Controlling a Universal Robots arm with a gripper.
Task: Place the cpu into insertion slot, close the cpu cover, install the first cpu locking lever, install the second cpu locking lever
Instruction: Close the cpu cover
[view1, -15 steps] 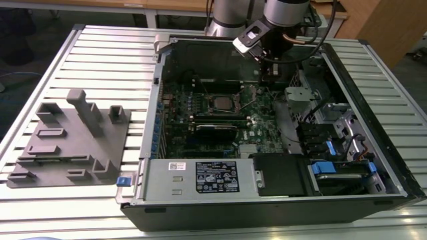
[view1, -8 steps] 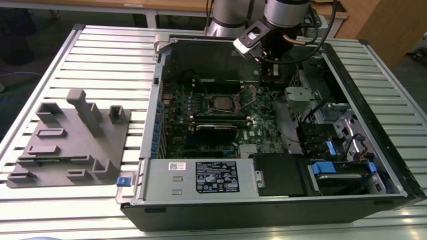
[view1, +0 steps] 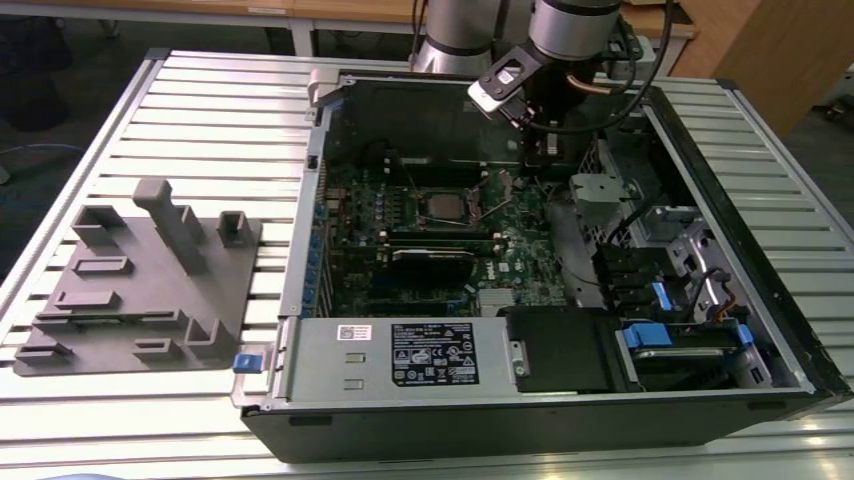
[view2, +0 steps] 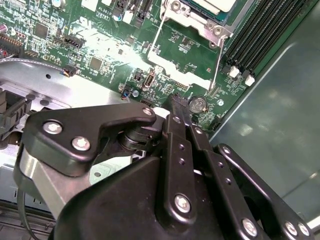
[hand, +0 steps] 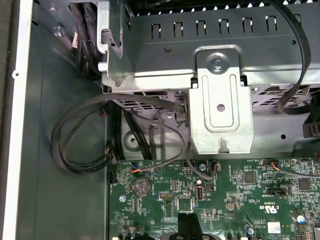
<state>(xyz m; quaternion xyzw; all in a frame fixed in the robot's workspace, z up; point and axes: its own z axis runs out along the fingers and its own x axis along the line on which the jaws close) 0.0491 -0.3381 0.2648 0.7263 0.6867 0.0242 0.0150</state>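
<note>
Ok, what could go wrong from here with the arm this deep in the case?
The gripper hangs near the coin cell and small board parts, so a low move could strike them. Loose black cables loop nearby and could snag. The thin wire locking lever could bend if swept sideways.

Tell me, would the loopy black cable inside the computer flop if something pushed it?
Probably floppy: the black cable hangs in a loose curl. Likely light, since it looks thin. It might tug back, because one end runs in beside the metal bracket.
</note>
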